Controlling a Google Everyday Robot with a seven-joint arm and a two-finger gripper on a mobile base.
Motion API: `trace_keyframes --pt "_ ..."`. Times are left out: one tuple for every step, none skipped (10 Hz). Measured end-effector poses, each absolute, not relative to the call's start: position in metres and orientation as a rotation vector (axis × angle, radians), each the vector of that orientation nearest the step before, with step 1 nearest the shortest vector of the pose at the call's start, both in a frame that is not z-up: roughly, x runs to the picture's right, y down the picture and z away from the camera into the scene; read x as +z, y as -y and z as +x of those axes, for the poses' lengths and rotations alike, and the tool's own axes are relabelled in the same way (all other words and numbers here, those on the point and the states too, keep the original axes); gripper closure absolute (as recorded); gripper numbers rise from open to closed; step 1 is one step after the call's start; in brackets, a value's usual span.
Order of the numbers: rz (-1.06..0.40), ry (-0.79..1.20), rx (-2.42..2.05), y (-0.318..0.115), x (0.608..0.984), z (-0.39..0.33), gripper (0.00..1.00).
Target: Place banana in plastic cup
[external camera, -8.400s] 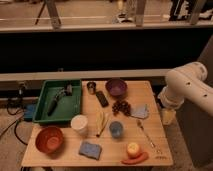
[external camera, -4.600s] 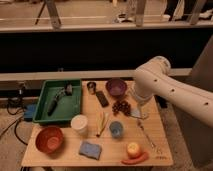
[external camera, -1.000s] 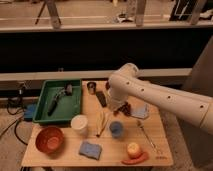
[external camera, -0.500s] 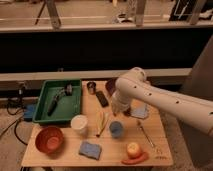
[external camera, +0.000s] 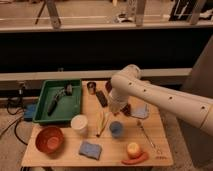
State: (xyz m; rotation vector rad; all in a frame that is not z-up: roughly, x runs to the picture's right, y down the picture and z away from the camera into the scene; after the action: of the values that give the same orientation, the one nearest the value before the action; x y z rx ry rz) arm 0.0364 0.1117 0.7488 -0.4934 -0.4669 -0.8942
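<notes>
Jaws near banana and plastic cup

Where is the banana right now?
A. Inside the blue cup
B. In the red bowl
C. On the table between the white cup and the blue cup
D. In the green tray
C: the banana lies flat on the table, with the white cup on one side and the plastic cup on the other. The pincer hangs just behind them, near the banana's far end.
</notes>
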Motion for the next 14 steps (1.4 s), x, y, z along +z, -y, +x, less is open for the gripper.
trace_keyframes --pt "-0.503 0.496 -0.971 -0.113 0.752 0.025 0.49" --pt "-0.505 0.521 -1.024 -0.113 0.757 0.015 0.39" --pt "-0.509 0.528 -1.056 -0.112 0.761 0.013 0.29" --pt "-0.513 0.536 -1.08 -0.112 0.764 0.012 0.22" --pt "-0.514 0.545 -1.105 -0.111 0.768 0.009 0.2" --pt "-0.513 0.557 -1.136 -0.11 0.773 0.005 0.2" --pt "-0.513 0.569 -1.164 -0.11 0.777 0.002 0.2" --pt "-0.514 0.582 -1.191 -0.11 0.782 0.001 0.2" --pt "-0.516 0.59 -1.208 -0.112 0.785 0.001 0.2" --pt "-0.515 0.599 -1.227 -0.114 0.791 0.0 0.2" --pt "-0.516 0.608 -1.248 -0.116 0.796 0.0 0.2" --pt "-0.517 0.615 -1.268 -0.118 0.801 -0.001 0.2" --pt "-0.521 0.622 -1.285 -0.122 0.807 -0.002 0.2" --pt "-0.525 0.629 -1.3 -0.126 0.812 -0.004 0.2"
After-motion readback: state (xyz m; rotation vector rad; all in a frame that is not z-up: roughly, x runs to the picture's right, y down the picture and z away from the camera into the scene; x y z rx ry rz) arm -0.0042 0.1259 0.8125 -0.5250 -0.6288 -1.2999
